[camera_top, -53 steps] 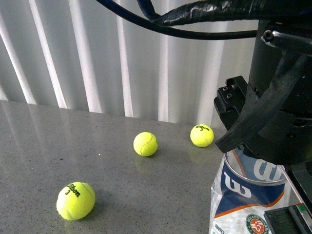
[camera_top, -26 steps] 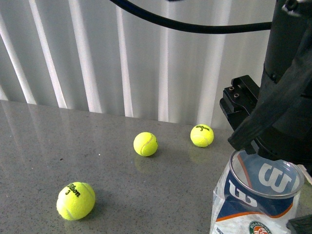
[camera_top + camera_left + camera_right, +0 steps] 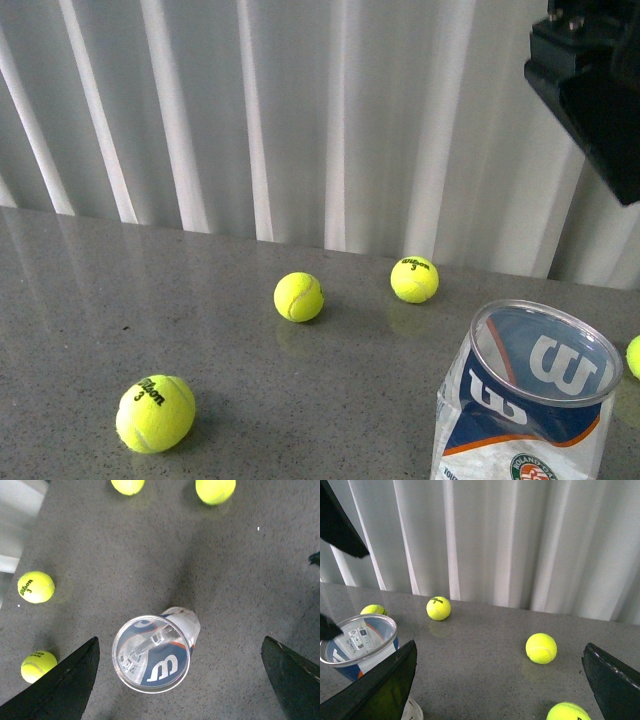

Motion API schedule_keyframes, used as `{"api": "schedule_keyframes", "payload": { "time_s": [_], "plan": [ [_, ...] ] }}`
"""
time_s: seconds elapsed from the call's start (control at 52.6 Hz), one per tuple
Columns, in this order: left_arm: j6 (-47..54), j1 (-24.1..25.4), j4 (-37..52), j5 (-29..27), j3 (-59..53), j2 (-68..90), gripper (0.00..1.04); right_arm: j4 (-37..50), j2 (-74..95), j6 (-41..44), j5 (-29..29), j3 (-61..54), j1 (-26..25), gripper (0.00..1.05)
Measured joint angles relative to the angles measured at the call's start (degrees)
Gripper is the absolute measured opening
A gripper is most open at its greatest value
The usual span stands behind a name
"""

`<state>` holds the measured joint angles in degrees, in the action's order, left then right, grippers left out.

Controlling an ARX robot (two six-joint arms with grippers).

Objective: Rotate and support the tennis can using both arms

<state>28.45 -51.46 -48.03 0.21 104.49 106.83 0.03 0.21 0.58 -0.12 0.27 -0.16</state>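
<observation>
The tennis can stands upright on the grey table, open mouth up and empty, with its blue and white W label facing me. Seen from above, the tennis can sits below my left gripper, nearer one finger than the other; the jaws are open and wide apart, touching nothing. My right gripper is open beside the tennis can, which sits just outside one finger. A black arm part hangs high above the can.
Yellow tennis balls lie loose on the table: one near the front left, two further back, one at the right edge. A white pleated curtain closes off the back. Two balls lie beyond the right fingers.
The black arm that hung low over the can's mouth has risen up and to the right, uncovering the rim. The can and the balls have stayed in place.
</observation>
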Motion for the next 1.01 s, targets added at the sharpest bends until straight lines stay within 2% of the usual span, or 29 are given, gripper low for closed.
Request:
{"api": "schedule_keyframes", "payload": {
  "time_s": [0.114, 0.152, 0.266, 0.399, 0.532, 0.57, 0.608, 0.627, 0.684, 0.76, 1.007],
  "plan": [
    [-5.07, 2.56, 6.58, 0.94, -2.12, -6.25, 0.98, 0.00, 0.00, 0.00, 0.00, 0.00, 0.00, 0.98],
    [-7.54, 4.92, 11.85, 0.94, -5.31, -11.13, 0.98, 0.00, 0.00, 0.00, 0.02, 0.00, 0.00, 0.98],
    [-12.79, 11.15, 20.41, 0.44, -12.92, -21.07, 0.98, 0.00, 0.00, 0.00, 0.00, 0.00, 0.00, 0.98],
    [-20.02, 23.15, 26.10, 1.11, -25.38, -34.58, 0.98, 0.00, 0.00, 0.00, 0.00, 0.00, 0.00, 0.98],
    [-24.50, 33.99, 27.61, 5.18, -34.86, -43.78, 0.98, 0.00, 0.00, 0.00, -0.02, 0.00, 0.00, 0.98],
    [-25.00, 35.91, 29.16, 4.24, -36.94, -45.66, 0.97, 0.00, 0.00, 0.00, 0.00, 0.00, 0.00, 0.98],
    [-26.18, 39.04, 37.68, -2.75, -42.99, -49.64, 0.88, 0.00, 0.00, 0.00, 0.00, 0.00, 0.00, 0.98],
    [-26.53, 40.50, 41.09, -4.44, -45.68, -51.36, 0.84, 0.00, 0.00, 0.00, 0.02, 0.00, 0.00, 0.98],
    [-27.30, 46.34, 50.34, -2.69, -55.41, -57.42, 0.72, 0.00, 0.00, 0.00, 0.02, 0.00, 0.00, 0.98],
    [-27.74, 50.42, 55.19, -1.44, -64.15, -62.10, 0.59, 0.00, 0.00, 0.00, 0.02, 0.00, 0.00, 0.98],
    [-28.35, 51.36, 61.55, -0.17, -81.13, -68.89, 0.16, 0.00, 0.00, 0.00, 0.07, 0.00, 0.00, 0.98]
  ]
}}
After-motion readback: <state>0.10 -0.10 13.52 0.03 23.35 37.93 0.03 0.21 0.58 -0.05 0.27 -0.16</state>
